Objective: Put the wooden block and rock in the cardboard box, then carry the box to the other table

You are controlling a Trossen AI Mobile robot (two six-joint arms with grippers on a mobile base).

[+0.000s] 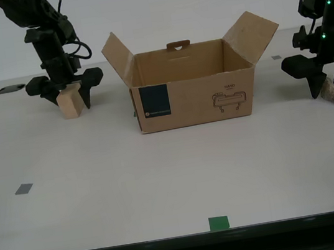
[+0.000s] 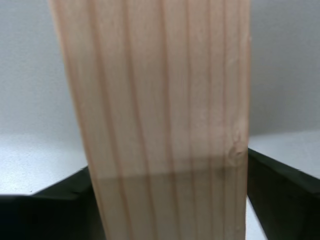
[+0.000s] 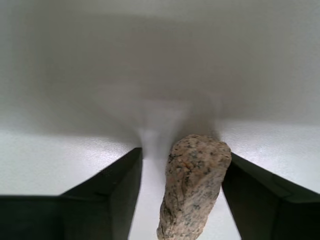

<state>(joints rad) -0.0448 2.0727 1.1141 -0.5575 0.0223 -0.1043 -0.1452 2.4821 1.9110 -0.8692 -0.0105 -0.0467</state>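
The wooden block (image 1: 70, 102) stands upright on the table (image 1: 163, 182) between the parted jaws of my second gripper (image 1: 67, 97), at the exterior view's left of the cardboard box (image 1: 191, 87), its long axis and pale straight grain running vertical; whether the jaws press it yet I cannot tell. The rock (image 3: 194, 186), a speckled grey-beige wedge, lies between the open jaws of my first gripper (image 1: 325, 81) at the exterior view's right of the box, nearer one jaw, a gap showing on the other side; each arm is nearest its own piece.

My second gripper (image 1: 73, 95) at the exterior view's upper left and my first gripper (image 1: 331, 79) at its right edge both point down, fingers spread.
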